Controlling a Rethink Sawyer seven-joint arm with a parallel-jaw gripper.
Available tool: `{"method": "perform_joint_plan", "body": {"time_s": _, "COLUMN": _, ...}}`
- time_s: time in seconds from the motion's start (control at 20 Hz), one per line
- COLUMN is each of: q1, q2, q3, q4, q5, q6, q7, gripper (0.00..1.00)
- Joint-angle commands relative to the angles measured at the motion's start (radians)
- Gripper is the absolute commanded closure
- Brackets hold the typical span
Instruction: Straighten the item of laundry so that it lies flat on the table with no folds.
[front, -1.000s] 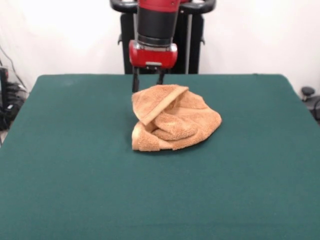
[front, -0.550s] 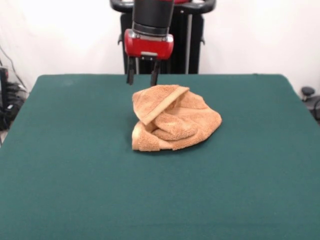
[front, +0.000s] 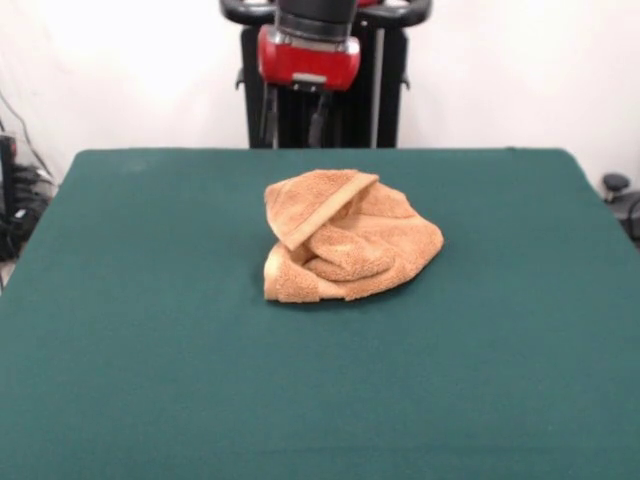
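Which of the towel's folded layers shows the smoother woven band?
The topmost flap of the towel, at its upper left nearest the gripper: a smooth band runs diagonally along it; the lower rolls show only terry.

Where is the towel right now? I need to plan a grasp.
In the front view, the crumpled orange towel lies near the middle of the green table, slightly toward its far edge, below the raised, empty gripper.

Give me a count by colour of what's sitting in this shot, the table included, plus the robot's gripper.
Orange-tan: 1, the crumpled towel
Dark green: 1, the table
Red and black: 1, the gripper, empty, above the table's far edge
Total: 3
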Motion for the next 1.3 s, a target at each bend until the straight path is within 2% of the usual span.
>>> {"method": "perform_joint_plan", "body": {"time_s": 0.05, "q1": 0.112, "q2": -0.117, "q3": 0.040, "q4": -0.107, "q5": 0.070, "q6": 0.416, "q7": 0.059, "gripper": 0.00}}
{"method": "perform_joint_plan", "body": {"time_s": 0.25, "q1": 0.141, "q2": -0.125, "q3": 0.056, "q4": -0.136, "q5": 0.085, "q6": 0.478, "q7": 0.111, "gripper": 0.00}}
{"method": "perform_joint_plan", "body": {"time_s": 0.5, "q1": 0.191, "q2": -0.101, "q3": 0.070, "q4": -0.154, "q5": 0.122, "q6": 0.481, "q7": 0.197, "gripper": 0.00}}
{"method": "perform_joint_plan", "body": {"time_s": 0.85, "q1": 0.242, "q2": -0.043, "q3": 0.039, "q4": -0.136, "q5": 0.166, "q6": 0.344, "q7": 0.277, "gripper": 0.00}}
{"method": "perform_joint_plan", "body": {"time_s": 1.05, "q1": 0.276, "q2": -0.064, "q3": 0.003, "q4": -0.112, "q5": 0.179, "q6": 0.346, "q7": 0.300, "gripper": 0.00}}
{"method": "perform_joint_plan", "body": {"time_s": 1.3, "q1": 0.316, "q2": -0.081, "q3": -0.037, "q4": 0.008, "q5": 0.189, "q6": 0.189, "q7": 0.351, "gripper": 0.00}}
